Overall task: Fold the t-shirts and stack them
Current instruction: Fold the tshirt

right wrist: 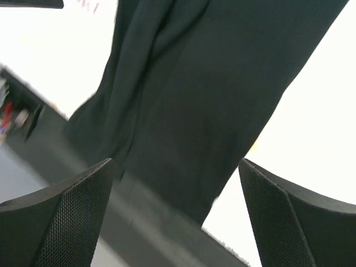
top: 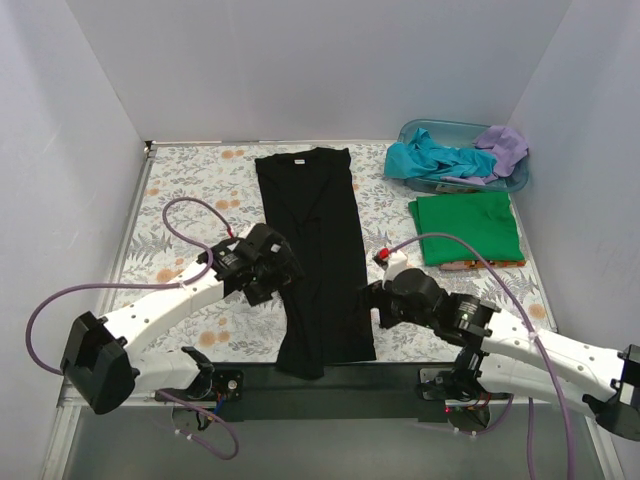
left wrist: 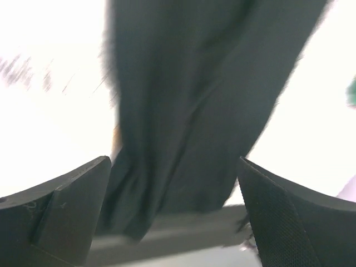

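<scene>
A black t-shirt (top: 315, 250) lies folded into a long narrow strip down the middle of the table, its lower end hanging over the dark front rail. My left gripper (top: 285, 272) hovers open at its left edge; the cloth (left wrist: 189, 105) fills the view between the fingers (left wrist: 67, 206). My right gripper (top: 372, 300) hovers open at its right edge, above the cloth's (right wrist: 211, 94) lower end. A green t-shirt (top: 467, 228) lies folded flat at the right. Teal (top: 432, 160) and lilac (top: 503, 147) t-shirts lie crumpled in the tub.
A translucent blue tub (top: 518, 182) stands at the back right corner. The table wears a floral cloth (top: 190, 190). A dark rail (top: 400, 385) runs along the front edge. White walls close in the left, back and right.
</scene>
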